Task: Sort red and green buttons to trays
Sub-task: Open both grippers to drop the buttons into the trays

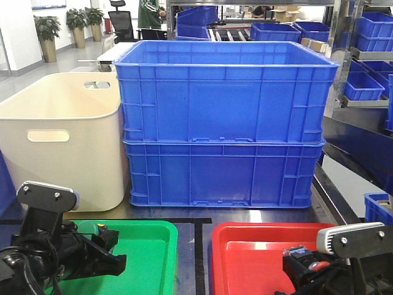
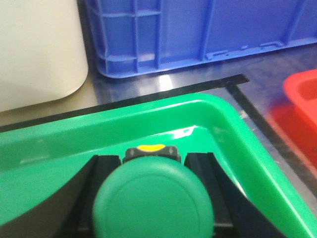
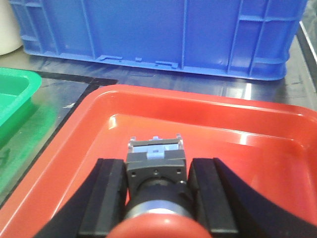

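In the left wrist view, the green button (image 2: 153,203) fills the space between the black fingers of my left gripper (image 2: 153,157), its domed cap facing the camera. The gripper is shut on it over the green tray (image 2: 237,139), near that tray's far right corner. My right gripper (image 3: 157,163) is shut on the red button (image 3: 156,171), whose dark body and metal collar point toward the far wall of the red tray (image 3: 237,144). In the front view both trays lie side by side, the green tray (image 1: 153,258) on the left and the red tray (image 1: 258,258) on the right.
Two stacked deep blue crates (image 1: 224,123) stand right behind the trays. A cream tub (image 1: 61,135) sits to their left. Black tape lines (image 1: 198,246) run between the trays. More blue crates (image 1: 368,37) fill shelves at the far right.
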You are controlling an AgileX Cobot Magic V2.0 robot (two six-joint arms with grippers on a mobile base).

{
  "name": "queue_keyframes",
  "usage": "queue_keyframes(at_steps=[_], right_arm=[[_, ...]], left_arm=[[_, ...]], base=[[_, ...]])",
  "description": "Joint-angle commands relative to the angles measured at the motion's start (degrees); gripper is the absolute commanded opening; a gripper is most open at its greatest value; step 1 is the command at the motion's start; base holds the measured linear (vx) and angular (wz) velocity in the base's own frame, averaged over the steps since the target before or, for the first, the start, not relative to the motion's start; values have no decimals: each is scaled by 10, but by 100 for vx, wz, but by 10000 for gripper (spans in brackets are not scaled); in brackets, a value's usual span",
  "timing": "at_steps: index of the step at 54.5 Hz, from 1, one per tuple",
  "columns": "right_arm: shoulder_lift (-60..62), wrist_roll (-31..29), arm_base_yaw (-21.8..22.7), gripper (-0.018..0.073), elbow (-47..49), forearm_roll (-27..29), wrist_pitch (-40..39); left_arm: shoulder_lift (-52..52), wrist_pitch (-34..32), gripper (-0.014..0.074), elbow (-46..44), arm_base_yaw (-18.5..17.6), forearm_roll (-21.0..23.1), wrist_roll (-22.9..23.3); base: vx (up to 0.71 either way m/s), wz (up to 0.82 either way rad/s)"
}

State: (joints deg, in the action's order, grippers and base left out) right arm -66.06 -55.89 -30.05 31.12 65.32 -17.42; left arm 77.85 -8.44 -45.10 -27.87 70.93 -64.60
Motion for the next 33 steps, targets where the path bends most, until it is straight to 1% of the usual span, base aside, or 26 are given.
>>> queue_keyframes(at_steps=[1, 6, 9, 15, 23, 27, 33], right_arm=[[11, -3, 0, 36, 16, -13, -29], [11, -3, 0, 92, 16, -13, -27], [11, -3, 0, 130, 16, -13, -22], [11, -3, 0, 245, 16, -13, -9], [11, -3, 0, 435, 16, -11, 8], [11, -2, 0, 501, 16, -11, 8], [11, -2, 0, 559, 16, -11, 8]], left_arm=[[-11, -31, 66, -22, -3, -5, 0], [-10, -33, 132, -22, -3, -3, 0], [-8, -33, 188, -22, -3, 0, 0], [-3, -28, 343, -22, -3, 0, 0], [0, -12, 535, -22, -3, -1, 0], [0, -3, 607, -22, -3, -1, 0], [0, 7, 650, -22, -3, -1, 0]], base=[[0, 0], [0, 0], [0, 0], [0, 0], [0, 0], [0, 0], [0, 0]])
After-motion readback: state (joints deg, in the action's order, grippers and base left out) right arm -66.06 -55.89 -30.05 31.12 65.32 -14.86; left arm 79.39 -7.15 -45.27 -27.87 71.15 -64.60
